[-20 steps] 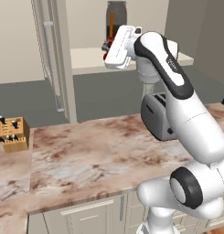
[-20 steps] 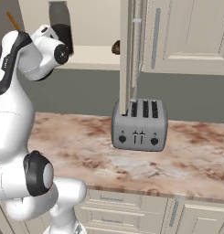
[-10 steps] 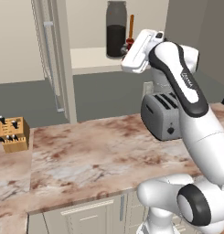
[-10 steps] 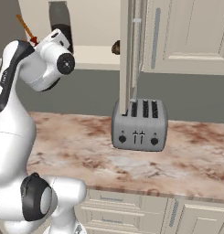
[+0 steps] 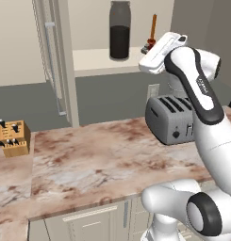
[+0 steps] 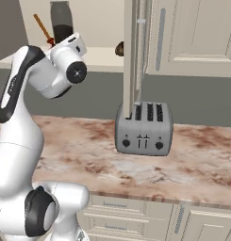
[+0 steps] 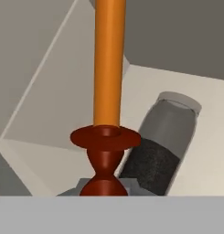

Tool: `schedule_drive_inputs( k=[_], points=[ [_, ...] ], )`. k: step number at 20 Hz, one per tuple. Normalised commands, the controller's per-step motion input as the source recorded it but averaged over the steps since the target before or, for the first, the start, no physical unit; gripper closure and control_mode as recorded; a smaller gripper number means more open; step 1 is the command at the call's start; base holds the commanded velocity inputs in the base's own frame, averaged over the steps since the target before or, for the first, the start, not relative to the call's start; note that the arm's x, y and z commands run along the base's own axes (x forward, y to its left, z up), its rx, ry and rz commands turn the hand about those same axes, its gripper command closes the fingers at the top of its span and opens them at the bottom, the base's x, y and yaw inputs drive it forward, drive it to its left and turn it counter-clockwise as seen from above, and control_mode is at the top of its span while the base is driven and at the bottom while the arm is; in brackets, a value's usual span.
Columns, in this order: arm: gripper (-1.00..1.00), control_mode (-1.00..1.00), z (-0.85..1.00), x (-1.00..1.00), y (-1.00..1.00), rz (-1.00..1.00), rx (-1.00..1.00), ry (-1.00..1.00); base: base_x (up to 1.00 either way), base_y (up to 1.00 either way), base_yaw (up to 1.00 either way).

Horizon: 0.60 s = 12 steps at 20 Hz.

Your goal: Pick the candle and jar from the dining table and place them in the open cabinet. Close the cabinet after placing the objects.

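Observation:
The thin orange candle (image 7: 109,64) stands in its dark red-brown holder (image 7: 105,146), and my gripper (image 7: 105,189) is shut on the holder's base. The candle (image 5: 153,27) hangs just above the front of the pale shelf (image 5: 93,60) of the open cabinet, tilted a little. My gripper (image 5: 148,48) is to the right of the jar (image 5: 119,35). That dark grey jar with black contents stands on the shelf, also seen as jar (image 6: 61,22) and jar (image 7: 163,146) behind the candle (image 6: 42,27). The dining table is out of view.
The cabinet's open left door (image 5: 54,56) with its bar handle hangs left of the shelf; the other door's edge (image 6: 134,52) juts out above a silver toaster (image 6: 144,128). A knife block (image 5: 13,138) sits on the marble counter (image 5: 98,164) below.
My hand has swung to the right with the candle, clearing the front of the jar. The jar has not moved on the shelf. The grip stays shut.

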Motion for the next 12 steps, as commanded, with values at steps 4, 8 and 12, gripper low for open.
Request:
schedule_drive_inputs(
  k=[4,8,12],
  points=[
    [1.00,-1.00,0.00,0.00,0.15,-0.26,0.00,0.00,0.00,0.00,0.00],
    [1.00,-1.00,0.00,0.00,0.05,-0.24,0.00,0.00,0.00,0.00,0.00],
    [1.00,-1.00,0.00,0.00,-0.26,-0.17,0.05,0.00,0.00,0.00,0.00]
  ],
)
